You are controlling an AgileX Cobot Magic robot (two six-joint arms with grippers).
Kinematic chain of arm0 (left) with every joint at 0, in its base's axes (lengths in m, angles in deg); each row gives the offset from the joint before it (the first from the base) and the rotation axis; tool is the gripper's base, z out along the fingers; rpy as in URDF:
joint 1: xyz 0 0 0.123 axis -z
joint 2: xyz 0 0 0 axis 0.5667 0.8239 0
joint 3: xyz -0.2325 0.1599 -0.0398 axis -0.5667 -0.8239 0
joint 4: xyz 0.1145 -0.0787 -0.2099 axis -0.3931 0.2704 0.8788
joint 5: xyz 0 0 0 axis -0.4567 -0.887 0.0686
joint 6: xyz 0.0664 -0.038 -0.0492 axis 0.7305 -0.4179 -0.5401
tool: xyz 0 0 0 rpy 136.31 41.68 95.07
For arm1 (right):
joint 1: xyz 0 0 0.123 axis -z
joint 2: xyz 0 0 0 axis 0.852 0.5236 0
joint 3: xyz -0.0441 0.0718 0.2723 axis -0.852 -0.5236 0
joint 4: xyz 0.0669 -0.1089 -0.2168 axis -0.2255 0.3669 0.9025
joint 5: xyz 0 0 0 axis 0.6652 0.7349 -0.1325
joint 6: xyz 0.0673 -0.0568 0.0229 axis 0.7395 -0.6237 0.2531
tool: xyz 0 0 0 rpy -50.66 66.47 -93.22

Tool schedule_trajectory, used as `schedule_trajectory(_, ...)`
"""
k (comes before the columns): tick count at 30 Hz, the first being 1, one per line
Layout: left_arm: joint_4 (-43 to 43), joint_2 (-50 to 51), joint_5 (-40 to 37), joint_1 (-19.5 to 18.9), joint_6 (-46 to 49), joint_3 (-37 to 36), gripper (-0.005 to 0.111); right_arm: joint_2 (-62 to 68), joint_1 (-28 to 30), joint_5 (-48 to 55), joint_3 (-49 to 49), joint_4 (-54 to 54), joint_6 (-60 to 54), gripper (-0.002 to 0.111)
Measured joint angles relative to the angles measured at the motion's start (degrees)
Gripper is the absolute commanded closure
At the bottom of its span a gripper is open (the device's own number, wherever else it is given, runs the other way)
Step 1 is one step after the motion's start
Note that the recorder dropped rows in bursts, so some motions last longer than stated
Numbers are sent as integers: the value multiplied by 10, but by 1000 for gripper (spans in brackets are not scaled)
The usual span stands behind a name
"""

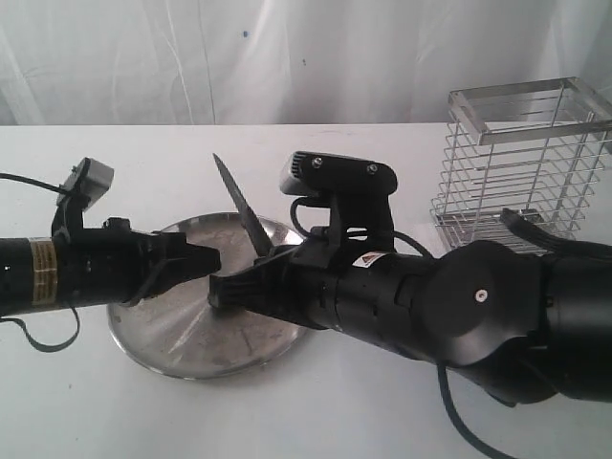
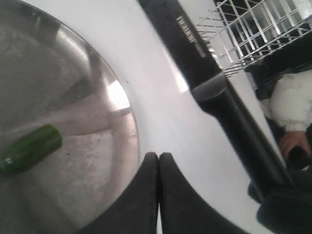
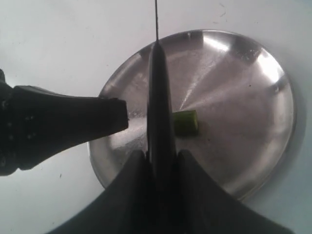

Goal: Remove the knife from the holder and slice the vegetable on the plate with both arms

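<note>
My right gripper [image 1: 229, 289] [image 3: 162, 153] is shut on the black handle of the knife [image 1: 241, 206] [image 3: 158, 97] [image 2: 187, 44]. The dark blade points up and away, over the round steel plate [image 1: 182, 335] [image 3: 243, 97] [image 2: 73, 97]. A short dark green vegetable [image 3: 186, 123] [image 2: 31, 147] lies on the plate just beside the knife's line; the arms hide it in the exterior view. My left gripper [image 1: 212, 260] [image 2: 159, 155] is shut with nothing in it, hovering over the plate's edge, apart from the vegetable. The wire holder [image 1: 521, 163] [image 2: 243, 29] stands at the back right.
The plate sits on a white table with a pale curtain behind. The bulky right arm [image 1: 478, 306] stretches across the table's right half in front of the holder. The left arm's black finger [image 3: 73, 122] reaches in beside the knife.
</note>
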Motion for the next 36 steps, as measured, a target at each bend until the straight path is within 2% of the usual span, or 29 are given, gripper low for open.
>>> schedule_trajectory(4,43,23,81,0,11,-7,106,0,-4,13,0,0,0,108)
schedule_trajectory(7,56,30,101,0,13,-7,106,0,-5,19,0,0,0,108)
schedule_trajectory(14,59,44,109,1,11,-7,106,0,-5,21,0,9,1,108)
schedule_trajectory(20,59,47,109,25,9,-7,106,0,-5,21,0,13,1,108)
schedule_trajectory(36,76,48,127,25,71,-8,106,8,-5,77,0,13,1,108)
